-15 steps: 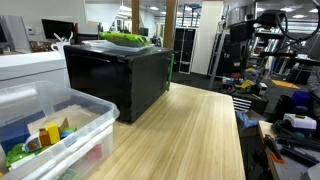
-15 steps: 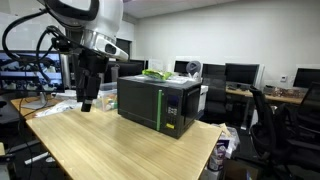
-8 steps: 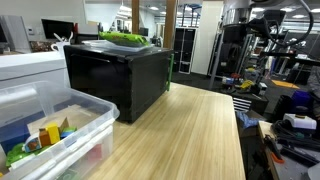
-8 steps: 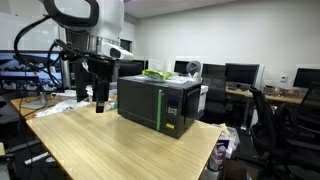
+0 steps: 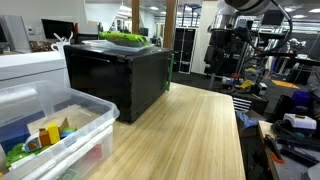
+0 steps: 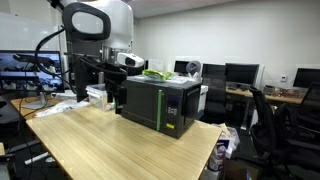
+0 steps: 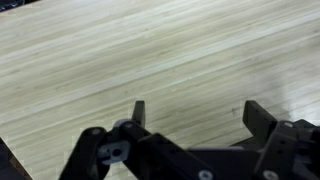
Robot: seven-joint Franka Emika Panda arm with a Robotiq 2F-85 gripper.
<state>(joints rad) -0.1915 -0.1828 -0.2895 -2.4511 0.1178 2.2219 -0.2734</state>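
Note:
My gripper (image 7: 198,115) hangs open over the pale wooden table (image 7: 150,50), with nothing between its black fingers (image 7: 138,112). Only bare wood shows under it in the wrist view. In an exterior view the gripper (image 6: 117,96) hovers just beside the left end of a black microwave (image 6: 160,102), apart from it. The same microwave (image 5: 118,78) stands on the table's far part, and the dark arm (image 5: 228,42) comes in behind the table at the upper right. A shiny green packet lies on top of the microwave.
A clear plastic bin (image 5: 98,112) with several coloured items stands at the near left corner. A white box (image 6: 97,95) sits behind the gripper. Desks, monitors and office chairs (image 6: 262,110) surround the table. Cluttered benches (image 5: 290,120) line one side.
The arm has swung across the table toward the microwave's end and now hangs close beside it. The jaws stay open and empty.

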